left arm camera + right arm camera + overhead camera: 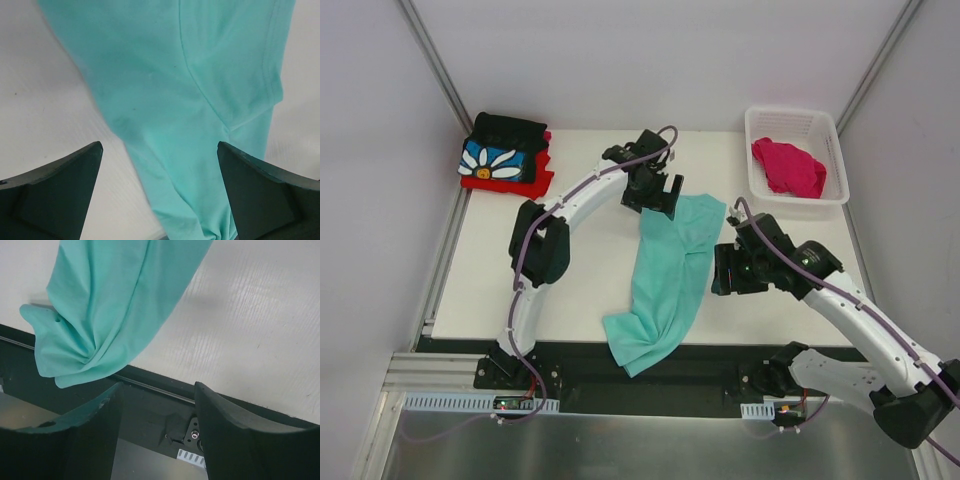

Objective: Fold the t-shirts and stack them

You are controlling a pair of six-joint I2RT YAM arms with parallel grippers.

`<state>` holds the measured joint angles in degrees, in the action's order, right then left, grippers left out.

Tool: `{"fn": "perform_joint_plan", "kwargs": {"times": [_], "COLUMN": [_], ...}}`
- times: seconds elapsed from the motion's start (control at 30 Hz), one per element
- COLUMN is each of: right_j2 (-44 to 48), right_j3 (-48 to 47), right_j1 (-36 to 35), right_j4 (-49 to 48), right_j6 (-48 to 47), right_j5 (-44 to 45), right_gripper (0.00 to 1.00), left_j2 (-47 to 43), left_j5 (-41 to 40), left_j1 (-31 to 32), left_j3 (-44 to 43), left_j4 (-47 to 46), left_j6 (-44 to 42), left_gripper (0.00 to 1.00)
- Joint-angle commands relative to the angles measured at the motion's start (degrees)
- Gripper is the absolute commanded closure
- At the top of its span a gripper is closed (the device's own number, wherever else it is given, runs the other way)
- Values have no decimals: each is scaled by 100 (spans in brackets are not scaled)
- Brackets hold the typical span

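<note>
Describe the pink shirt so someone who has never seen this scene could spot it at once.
On the white table, look to the far right corner, where a white plastic lattice basket stands. The crumpled magenta-pink cloth t-shirt lies inside it. It alone is in a container: the mint-teal t-shirt sprawls mid-table; the black daisy t-shirt and red t-shirt sit folded far left.

Left claw (159,152) gapes wide; right claw (157,390) stands parted.

White lattice basket (794,112) upright at far right corner of table (590,290). Tabletop white, faint grain lines. Black strip (705,362) along near edge, grey metal sheet (640,445) beyond it. White walls (650,60) around, metal post (428,50) slanting far left.
</note>
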<state>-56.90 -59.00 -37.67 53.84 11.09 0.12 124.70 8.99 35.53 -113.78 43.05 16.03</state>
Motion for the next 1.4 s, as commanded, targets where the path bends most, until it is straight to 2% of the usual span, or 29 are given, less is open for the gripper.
{"fn": "perform_joint_plan", "kwargs": {"times": [0.0,0.23,0.4,0.53,0.83,1.2,1.37], "right_j2": [-22,135,74,101,153,241,232], "right_j3": [82,91,-15,38,12,-120,-50], "right_j1": [-82,-127,-135,-127,-135,-127,-135], "right_j4": [-14,-427,-296,-331,-216,-85,-41], "right_j6": [42,33,-63,-46,-98,-90,-134], "right_j5": [-258,-557,-548,-609,-566,-618,-908], "right_gripper": [39,39,39,39,39,39,39], "left_j2": [317,862,1099,1538,1926,1820,2066], "left_j5": [523,1604,2271,2976,2792,1501,1526], "left_j1": [-2,42,-2,-160,-731,-1153,-1688], "left_j3": [-399,-751,-962,-1461,-1745,-1472,-1858], "left_j4": [186,117,2,2,2,55,63], "left_j6": [-337,-478,-548,-558,-505,-593,-531], "left_gripper": [1,1,1,1,1,1,1]}}
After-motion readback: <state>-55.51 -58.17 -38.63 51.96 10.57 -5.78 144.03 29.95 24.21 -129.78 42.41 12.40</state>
